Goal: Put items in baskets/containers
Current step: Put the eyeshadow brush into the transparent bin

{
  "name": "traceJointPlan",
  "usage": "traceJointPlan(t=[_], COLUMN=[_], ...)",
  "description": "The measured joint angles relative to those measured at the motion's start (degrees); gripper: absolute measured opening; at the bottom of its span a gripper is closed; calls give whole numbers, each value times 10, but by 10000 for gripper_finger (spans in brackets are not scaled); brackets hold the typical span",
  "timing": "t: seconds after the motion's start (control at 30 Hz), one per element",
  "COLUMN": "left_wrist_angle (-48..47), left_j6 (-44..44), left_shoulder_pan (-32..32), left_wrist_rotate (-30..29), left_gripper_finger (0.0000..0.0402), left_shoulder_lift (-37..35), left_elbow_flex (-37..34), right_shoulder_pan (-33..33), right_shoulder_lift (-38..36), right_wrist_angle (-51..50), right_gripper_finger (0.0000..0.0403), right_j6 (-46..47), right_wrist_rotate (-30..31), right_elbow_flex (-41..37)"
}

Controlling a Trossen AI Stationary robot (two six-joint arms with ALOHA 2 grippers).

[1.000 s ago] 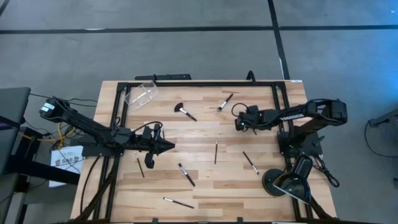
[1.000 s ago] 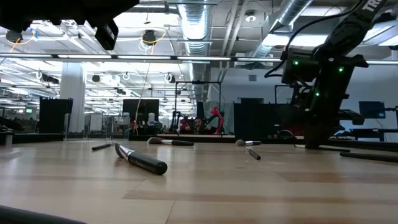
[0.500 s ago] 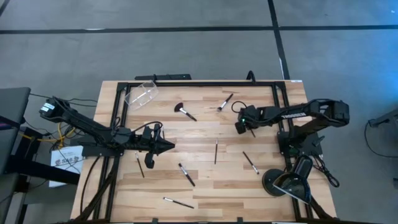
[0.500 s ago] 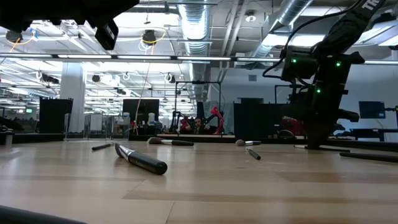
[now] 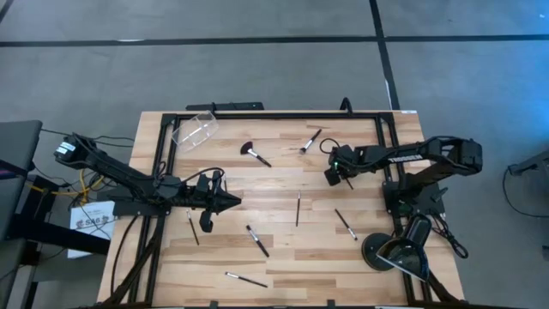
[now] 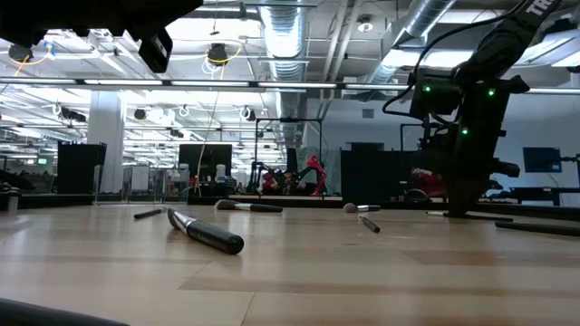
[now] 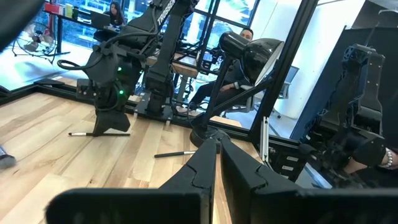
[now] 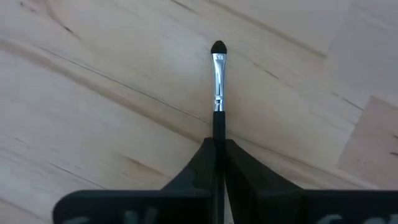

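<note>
A slim makeup brush with a thin dark handle, a silvery ferrule and a small dark bristle tip (image 8: 217,81) lay on the pale wooden bench (image 5: 283,249), near its right side. The right pincer (image 8: 219,144) was pressed down over it, its two dark fingers drawn together on the handle so that only ferrule and tip stuck out ahead. In the high view that pincer (image 5: 334,172) sat low at the end of the dark right arm.

The clear plastic divided tray lay flat, open side up, at the bench's far left corner, well apart from the gripped brush. Other brushes were scattered between: one with a wide black fan head (image 5: 255,154) near the tray, another (image 5: 310,140) near the far edge, one (image 5: 298,209) near the middle, and several (image 5: 257,241) toward the near edge.

The left pincer (image 7: 218,147) hovered over the left part of the bench with its fingers brought nearly together and nothing between them.

By my judgement the step in hand was the grasp of this one brush. The next move would call for lifting it clear without it swinging, then a long carry across to the tray, which, lying open side up, would need no righting first.
</note>
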Motion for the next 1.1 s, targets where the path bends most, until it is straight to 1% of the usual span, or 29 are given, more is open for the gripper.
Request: traceJointPlan(t=[0.1,0.17,0.27,0.3,0.4,0.5,0.57,0.67,0.77,0.87,0.97,1.03,1.1], left_wrist_angle=[0,0,0,0,0,0,0,9,26,43,57,71,87], left_j6=[0,0,0,0,0,0,0,1,2,0,-1,21,49], left_shoulder_pan=[0,0,0,0,0,0,0,0,9,23,40,52,65], left_wrist_rotate=[0,0,0,0,0,0,0,0,0,0,0,5,31], left_gripper_finger=[21,21,21,21,21,21,21,21,21,21,23,28,39], left_shoulder_lift=[0,0,0,0,0,0,0,0,0,0,0,0,0], left_elbow_flex=[0,0,0,0,0,0,0,0,0,0,0,0,0], right_shoulder_pan=[0,3,26,35,60,84,102,127,145,155,151,143,135], right_shoulder_lift=[0,-7,-31,-40,-73,-96,-115,-135,-140,-126,-97,-75,-53], right_wrist_angle=[0,1,-4,0,54,63,93,175,303,423,528,588,640], right_gripper_finger=[14,8,6,6,4,3,4,2,2,2,2,2,2], right_j6=[-6,-23,-41,-51,-75,-91,-105,-150,-201,-253,-296,-315,-336], right_wrist_rotate=[1,1,6,-5,-1,13,15,19,23,13,-37,-82,-124], right_elbow_flex=[0,0,5,7,26,33,41,43,43,44,44,44,44])
